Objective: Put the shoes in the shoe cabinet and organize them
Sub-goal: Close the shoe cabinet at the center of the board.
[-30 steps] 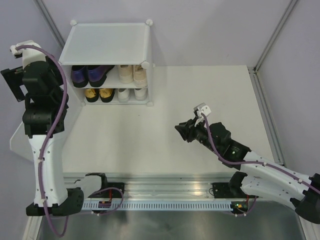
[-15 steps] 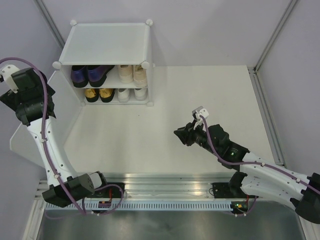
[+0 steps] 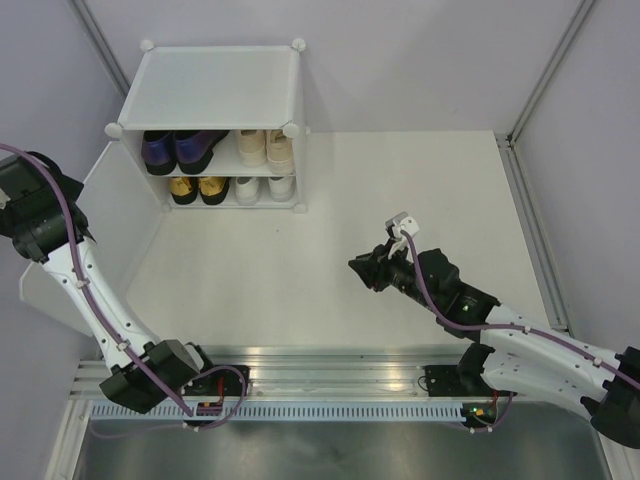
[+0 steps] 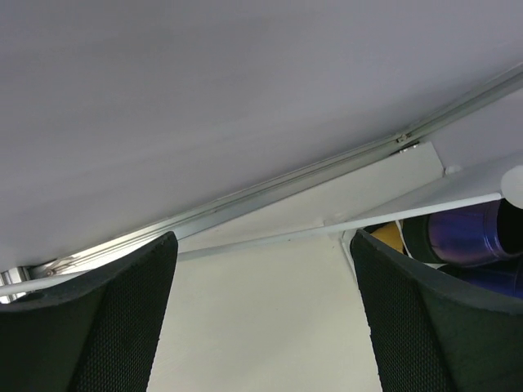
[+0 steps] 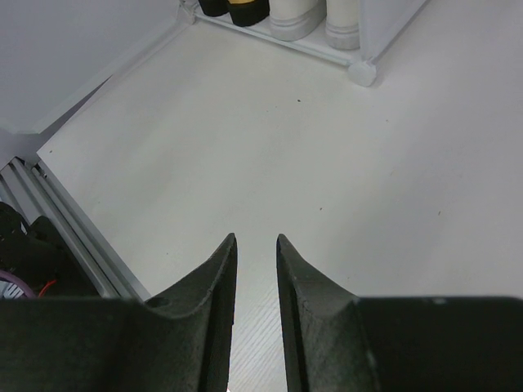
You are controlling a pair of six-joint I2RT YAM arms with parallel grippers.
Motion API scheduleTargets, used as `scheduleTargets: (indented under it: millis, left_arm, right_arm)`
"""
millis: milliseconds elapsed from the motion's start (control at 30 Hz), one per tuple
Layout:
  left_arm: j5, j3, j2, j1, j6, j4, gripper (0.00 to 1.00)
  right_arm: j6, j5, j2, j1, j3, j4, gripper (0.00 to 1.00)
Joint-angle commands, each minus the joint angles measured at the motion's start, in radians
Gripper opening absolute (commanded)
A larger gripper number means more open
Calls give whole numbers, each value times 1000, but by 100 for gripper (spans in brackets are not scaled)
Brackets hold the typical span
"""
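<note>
Lilac-grey walls enclose a white table, light apparently even.

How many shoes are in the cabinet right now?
8. Upper shelf of the cabinet: two purple loafers on the left, two beige sneakers on the right. Lower shelf: two gold heels left, two white sneakers right. Anything deeper inside is hidden.

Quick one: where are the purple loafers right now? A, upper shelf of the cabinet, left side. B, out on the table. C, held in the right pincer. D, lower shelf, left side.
A: the top view shows the purple loafers on the left of the upper shelf of the shoe cabinet, directly above the gold heels.
</note>
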Motion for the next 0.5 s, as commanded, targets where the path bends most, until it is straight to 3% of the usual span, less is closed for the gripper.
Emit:
scheduleTargets:
  millis: [0,267,467]
  left_arm:
    - [-24,-27,-48,15,-75,92,89]
    - [-130,-64,-42,29,-110,111,88]
    - [-92,-96,-25,45,-121,112,91]
  right_arm:
    - [11,3,6,-2,2,35,30]
    - [9,43,-12,0,-8,35,30]
    - [11,40,-8,0,-6,35,30]
